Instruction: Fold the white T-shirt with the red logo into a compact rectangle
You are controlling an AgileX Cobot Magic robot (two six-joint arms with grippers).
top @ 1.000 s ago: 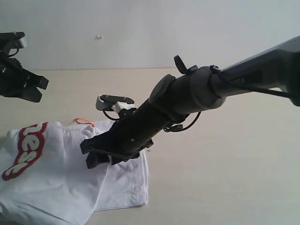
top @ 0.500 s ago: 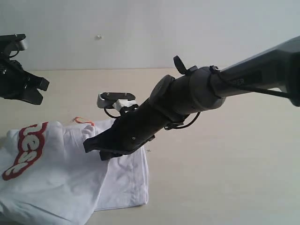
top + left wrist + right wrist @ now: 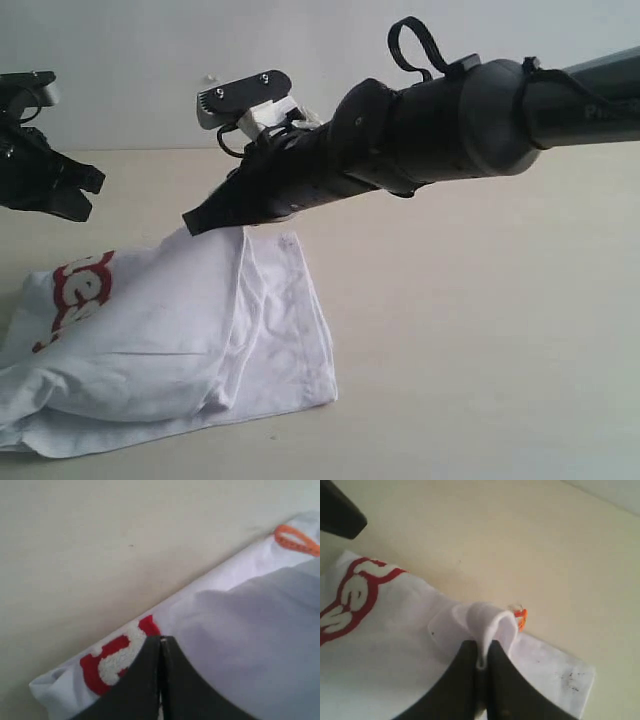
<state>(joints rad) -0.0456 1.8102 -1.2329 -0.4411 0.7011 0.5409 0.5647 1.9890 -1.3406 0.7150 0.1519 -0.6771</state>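
The white T-shirt (image 3: 170, 325) lies bunched on the left of the table, and part of the red logo (image 3: 78, 290) shows at its left end. My right gripper (image 3: 193, 224) reaches across the middle. It is shut on a pinch of the shirt's cloth near the orange neck tag (image 3: 520, 619) and holds that edge up in a tent. The right wrist view shows the white fold (image 3: 492, 622) squeezed between the black fingers (image 3: 465, 680). My left gripper (image 3: 62, 190) hangs shut and empty above the far left; in its own view the shirt and logo (image 3: 112, 660) lie below it.
The beige table (image 3: 480, 330) stretches bare to the right of the shirt and meets a pale wall (image 3: 300, 70) at the back. The right arm's thick dark forearm (image 3: 440, 130) spans the upper middle of the exterior view.
My right gripper closed on the shirt near the collar and rose, pulling the cloth up into a tent and dragging the shirt's shape with it. The left arm stayed where it was.
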